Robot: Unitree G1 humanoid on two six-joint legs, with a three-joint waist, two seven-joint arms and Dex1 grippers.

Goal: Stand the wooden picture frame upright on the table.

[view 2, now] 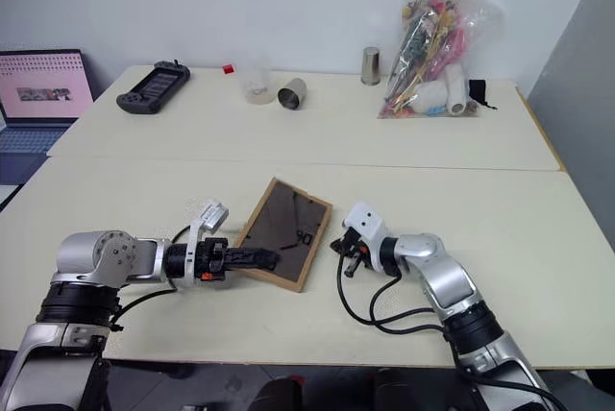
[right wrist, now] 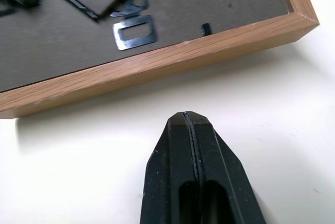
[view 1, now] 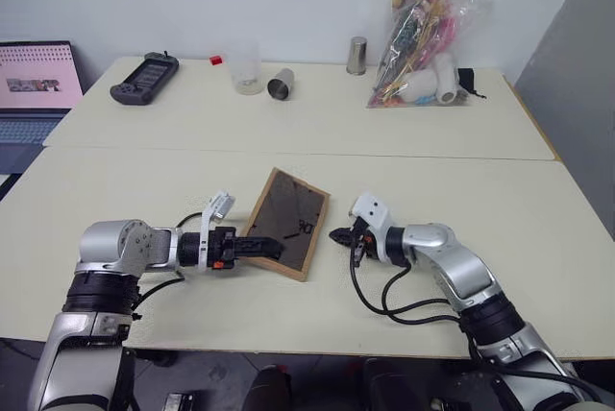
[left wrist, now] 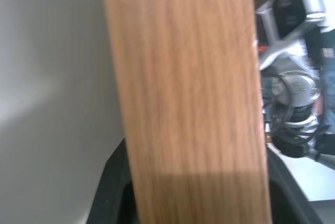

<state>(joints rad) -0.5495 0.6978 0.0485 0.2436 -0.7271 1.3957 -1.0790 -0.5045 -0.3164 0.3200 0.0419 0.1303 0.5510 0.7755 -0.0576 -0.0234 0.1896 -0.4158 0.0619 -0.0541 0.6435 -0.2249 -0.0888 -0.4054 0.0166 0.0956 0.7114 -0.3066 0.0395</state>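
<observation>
While my left claw (view 1: 261,247) pinches the picture frame's (view 1: 288,219) left edge, back-up, centre of the table (view 1: 480,190), my right claw (view 1: 338,236) sits shut, empty, just right. Risk: thin edge grip slips on lifting, frame flops flat.

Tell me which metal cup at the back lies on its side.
The metal cup beside the clear plastic cup lies tipped, open mouth showing. The other metal cup, near the bag, stands upright.

Across the upper part sit an open laptop (view 1: 36,89) at far left, a black handheld controller (view 1: 144,78), a clear cup (view 1: 246,73), a tipped metal cup (view 1: 281,84), an upright metal cup (view 1: 356,56), and a plastic bag of assorted items (view 1: 423,36).
</observation>
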